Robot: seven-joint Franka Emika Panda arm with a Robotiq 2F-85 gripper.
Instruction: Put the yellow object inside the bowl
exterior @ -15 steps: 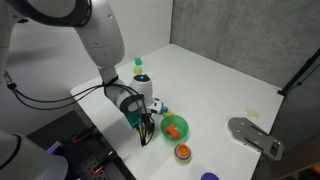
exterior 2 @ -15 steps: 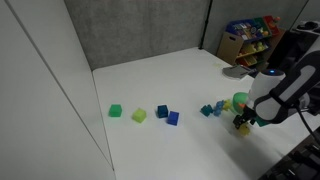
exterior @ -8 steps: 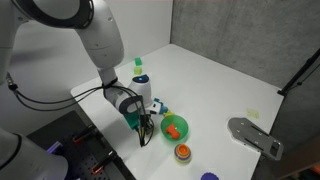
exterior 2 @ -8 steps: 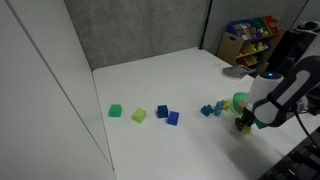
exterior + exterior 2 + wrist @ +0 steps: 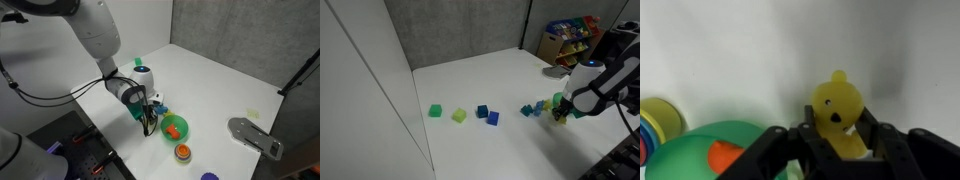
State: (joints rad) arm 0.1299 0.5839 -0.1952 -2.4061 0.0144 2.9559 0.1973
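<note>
Gripper (image 5: 840, 128) pinched narrow on the yellow object (image 5: 837, 108), fingers across its lower half, top lobe standing clear. Held just beside the bowl (image 5: 680, 155), near the counter edge on the robot's side. Judged light, stiff, smooth plastic, possibly slippery; the rounded sides give the best hold.

In an exterior view the camera stands high beside the white robot arm (image 5: 95, 40) and looks down across the white tabletop (image 5: 230, 85), fairly near. In an exterior view it looks from farther off along the tabletop (image 5: 480, 85). Both share the small round bright green bowl (image 5: 175, 127) (image 5: 559, 100). The wrist view looks along the black jaws, very close, at the bowl (image 5: 690, 150) and the small rounded bright yellow toy piece (image 5: 838, 115).
</note>
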